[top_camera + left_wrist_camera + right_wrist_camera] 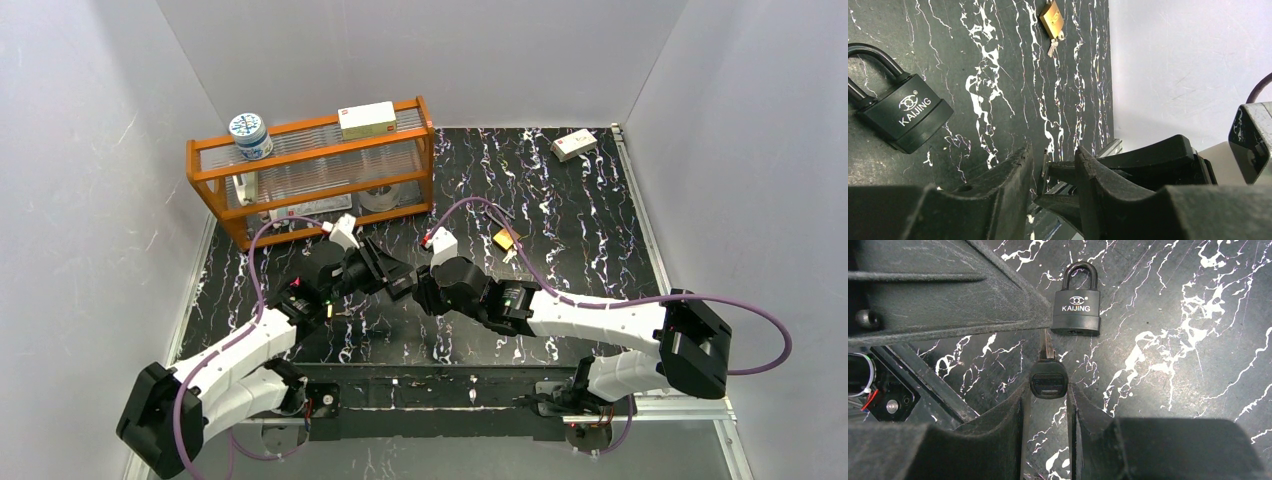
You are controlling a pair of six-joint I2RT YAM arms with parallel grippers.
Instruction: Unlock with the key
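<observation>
The key [1048, 380] is pinched by the right gripper [1046, 392]; its blade is narrowly flanked by the left gripper [1053, 155], contact unclear; the KAIJING padlock [1076, 310] is seen near, at 12 o'clock.

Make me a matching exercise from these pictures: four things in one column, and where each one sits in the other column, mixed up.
Things:
1. black padlock
2. brass padlock
3. black-headed key
4. jar

Places:
A. on top of the orange shelf
B. between the fingers of the right gripper
C. flat on the table, just ahead of the key's blade
D. on the table farther off, a small key beside it

Pairs: 1-C, 2-D, 3-B, 4-A
</observation>
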